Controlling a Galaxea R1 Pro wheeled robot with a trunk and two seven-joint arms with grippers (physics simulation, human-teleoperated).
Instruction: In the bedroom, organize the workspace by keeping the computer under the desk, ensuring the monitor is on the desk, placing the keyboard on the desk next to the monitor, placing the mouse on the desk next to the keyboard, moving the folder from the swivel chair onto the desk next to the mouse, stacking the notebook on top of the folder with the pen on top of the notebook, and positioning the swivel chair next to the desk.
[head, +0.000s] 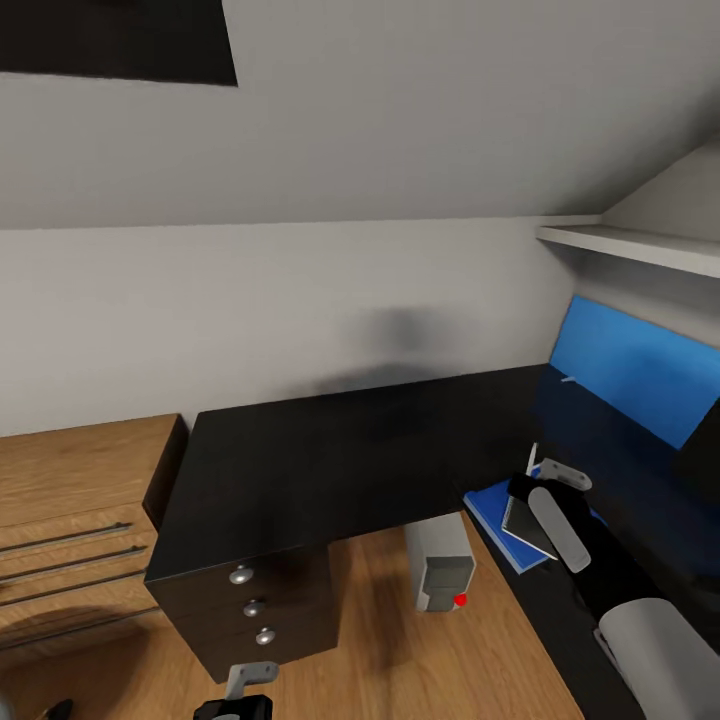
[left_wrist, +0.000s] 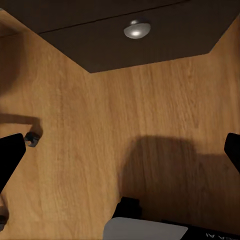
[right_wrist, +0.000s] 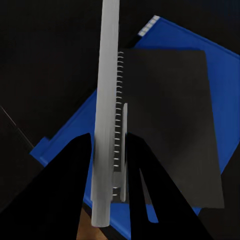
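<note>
Your right gripper (right_wrist: 107, 160) has its two black fingers (right_wrist: 70, 185) pinching a pale grey pen (right_wrist: 106, 100), held just above the dark spiral-bound notebook (right_wrist: 170, 115). That notebook lies on the blue folder (right_wrist: 220, 70), which rests on the black desk (head: 330, 450) near its inner edge. The grey computer (head: 440, 565) stands on the wooden floor (left_wrist: 100, 125) under the desk. Your left gripper (left_wrist: 120, 150) hangs low over that floor with its fingers spread wide, near the drawers' silver knobs (head: 253, 606).

Soft even light (rendered), faint shadows, sharp.
</note>
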